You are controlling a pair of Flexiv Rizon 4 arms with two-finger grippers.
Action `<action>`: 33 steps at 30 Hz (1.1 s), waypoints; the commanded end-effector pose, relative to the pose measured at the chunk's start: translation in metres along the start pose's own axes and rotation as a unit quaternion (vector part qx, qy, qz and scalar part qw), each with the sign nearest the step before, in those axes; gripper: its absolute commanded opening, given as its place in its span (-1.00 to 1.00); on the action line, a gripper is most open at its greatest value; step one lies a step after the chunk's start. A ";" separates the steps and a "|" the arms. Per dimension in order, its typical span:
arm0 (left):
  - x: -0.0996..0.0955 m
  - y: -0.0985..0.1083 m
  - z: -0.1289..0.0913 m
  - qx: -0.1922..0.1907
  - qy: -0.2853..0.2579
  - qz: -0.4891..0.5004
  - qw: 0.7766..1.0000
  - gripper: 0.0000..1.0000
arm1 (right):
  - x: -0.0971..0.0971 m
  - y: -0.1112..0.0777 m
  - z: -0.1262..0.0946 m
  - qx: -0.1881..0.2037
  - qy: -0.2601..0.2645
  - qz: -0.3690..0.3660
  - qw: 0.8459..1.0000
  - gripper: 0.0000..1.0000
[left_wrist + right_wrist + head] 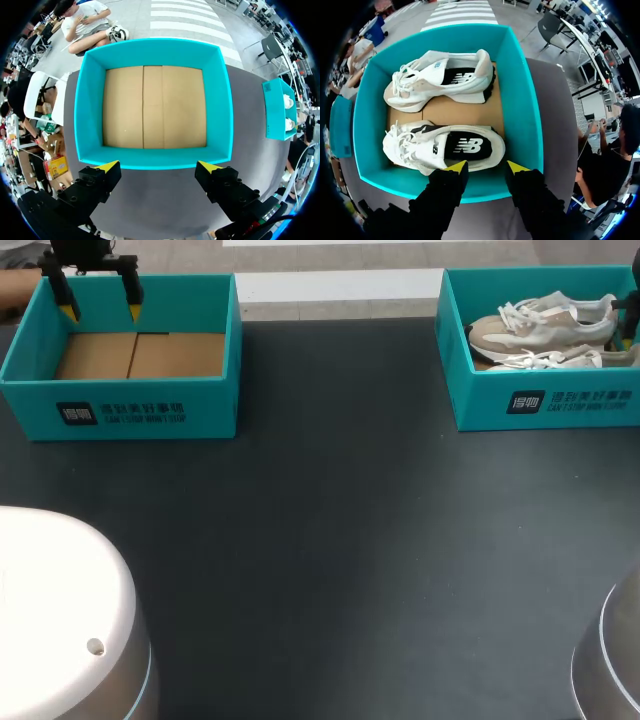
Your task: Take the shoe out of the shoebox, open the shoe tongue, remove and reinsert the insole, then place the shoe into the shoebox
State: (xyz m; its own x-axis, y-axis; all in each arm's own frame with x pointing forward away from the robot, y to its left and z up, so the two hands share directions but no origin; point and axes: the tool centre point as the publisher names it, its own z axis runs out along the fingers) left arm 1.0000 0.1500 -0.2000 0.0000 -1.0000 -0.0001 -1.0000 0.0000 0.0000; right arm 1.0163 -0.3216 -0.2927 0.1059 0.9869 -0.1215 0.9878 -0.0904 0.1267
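head view: left tool [100, 311] above shoebox [150, 400]

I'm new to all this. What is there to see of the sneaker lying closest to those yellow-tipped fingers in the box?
The near sneaker is mostly white, with white laces and a black insole showing through its opening. It sits sole-down on the cardboard floor of the teal shoebox, along the wall nearest the right gripper. That gripper hangs open by its heel half; whether they touch is unclear.

Open table [340, 520] lies between left shoebox [150, 412] and right shoebox [480, 390]; its walls hem two shoes [545, 325].
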 end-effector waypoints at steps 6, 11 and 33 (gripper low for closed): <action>0.000 0.000 0.000 0.000 0.000 0.000 1.000 1.00 | -0.012 0.013 0.021 0.000 -0.001 0.008 1.000 -0.04; 0.000 0.000 0.000 0.000 0.000 0.000 1.000 1.00 | -0.016 0.014 0.032 -0.014 -0.022 0.017 1.000 -0.15; 0.000 0.000 0.000 0.000 0.000 0.000 1.000 1.00 | -0.013 0.017 0.069 -0.005 -0.029 0.009 1.000 0.38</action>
State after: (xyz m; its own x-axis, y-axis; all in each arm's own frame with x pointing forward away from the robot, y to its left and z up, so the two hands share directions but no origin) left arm 1.0000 0.1499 -0.2000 -0.0001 -1.0000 -0.0002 -1.0000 0.0001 0.0000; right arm 1.0325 -0.3455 -0.3518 0.1339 0.9761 -0.1714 0.9828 -0.1085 0.1497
